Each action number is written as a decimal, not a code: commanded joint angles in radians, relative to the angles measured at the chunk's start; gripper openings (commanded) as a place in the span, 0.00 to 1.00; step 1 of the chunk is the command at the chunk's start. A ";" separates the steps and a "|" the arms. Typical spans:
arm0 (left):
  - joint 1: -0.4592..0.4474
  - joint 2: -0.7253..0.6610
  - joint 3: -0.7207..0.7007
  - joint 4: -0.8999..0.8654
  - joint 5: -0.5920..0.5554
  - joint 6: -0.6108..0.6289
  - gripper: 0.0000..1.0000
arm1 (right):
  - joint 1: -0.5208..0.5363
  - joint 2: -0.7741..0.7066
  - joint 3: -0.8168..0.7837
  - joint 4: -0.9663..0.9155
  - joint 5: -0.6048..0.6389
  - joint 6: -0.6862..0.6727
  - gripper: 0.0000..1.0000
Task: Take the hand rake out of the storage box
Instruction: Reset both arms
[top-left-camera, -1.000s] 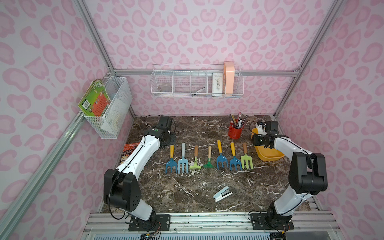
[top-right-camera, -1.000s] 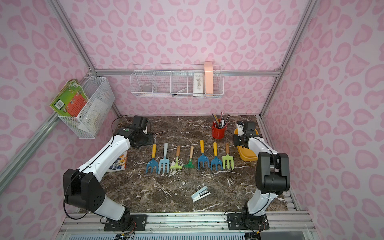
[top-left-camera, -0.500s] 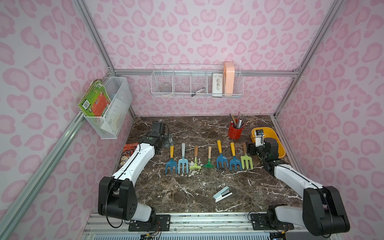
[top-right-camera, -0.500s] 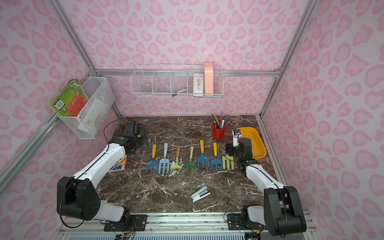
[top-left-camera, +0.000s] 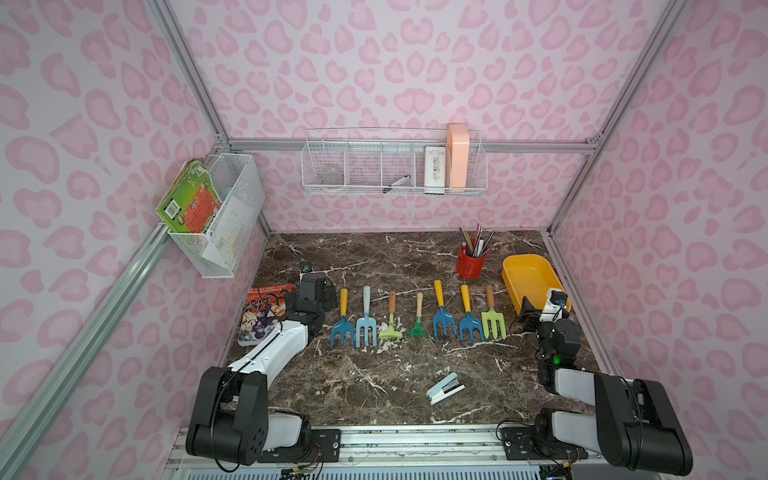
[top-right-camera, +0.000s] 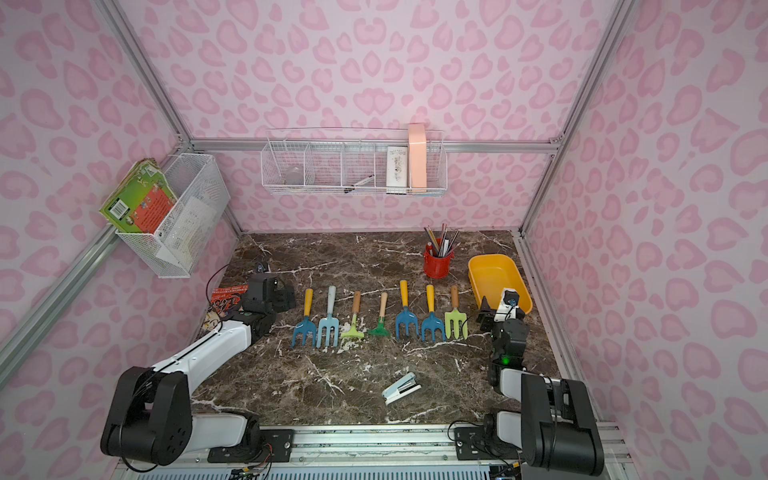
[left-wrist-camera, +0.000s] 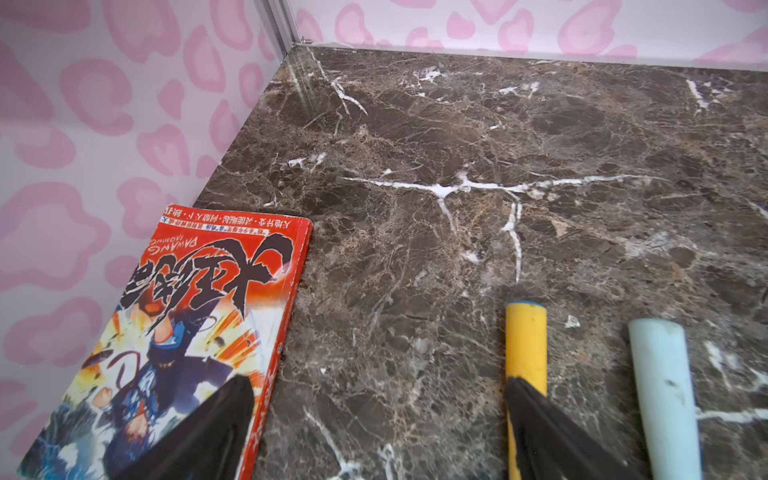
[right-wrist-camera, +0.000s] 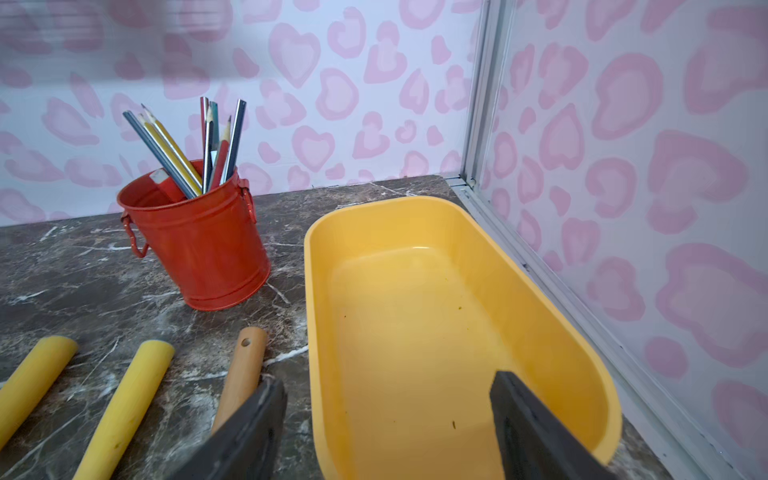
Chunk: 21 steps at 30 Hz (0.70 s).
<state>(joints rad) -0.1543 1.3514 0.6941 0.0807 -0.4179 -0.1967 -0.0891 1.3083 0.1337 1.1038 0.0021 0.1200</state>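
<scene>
Red cup (right-wrist-camera: 199, 249) w/ pencils (right-wrist-camera: 235, 133) (nr yellow storage box (right-wrist-camera: 415, 332)).

A robot test cell dressed as a hobby corner. Pink spotted wall panels (top-left-camera: 415, 62) sit in bare aluminium framing (top-left-camera: 540, 146); two robot arms (top-left-camera: 274, 349) are bolted to a metal rail (top-left-camera: 415, 436) at the bottom edge. On the marble-look tabletop (top-left-camera: 374, 257) at centre lie props: a row of garden tools (top-left-camera: 417, 330), the storage box (top-left-camera: 525, 276) at right. Wire baskets (top-left-camera: 395, 166) hang at upper centre.

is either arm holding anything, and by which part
Nothing is held: left jaws and right jaws stand open and empty, the right near the storage box.
</scene>
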 joint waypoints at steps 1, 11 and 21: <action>0.001 0.000 -0.051 0.179 0.010 0.095 0.98 | 0.009 0.054 -0.018 0.219 -0.029 -0.023 0.78; 0.009 -0.015 -0.203 0.436 0.122 0.227 0.98 | 0.136 0.282 -0.097 0.616 0.100 -0.143 0.77; 0.065 0.144 -0.286 0.706 0.215 0.212 0.98 | 0.144 0.264 -0.042 0.483 0.099 -0.150 0.78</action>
<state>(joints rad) -0.1028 1.4586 0.4198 0.6575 -0.2497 0.0254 0.0505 1.5768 0.0792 1.5955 0.0902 -0.0227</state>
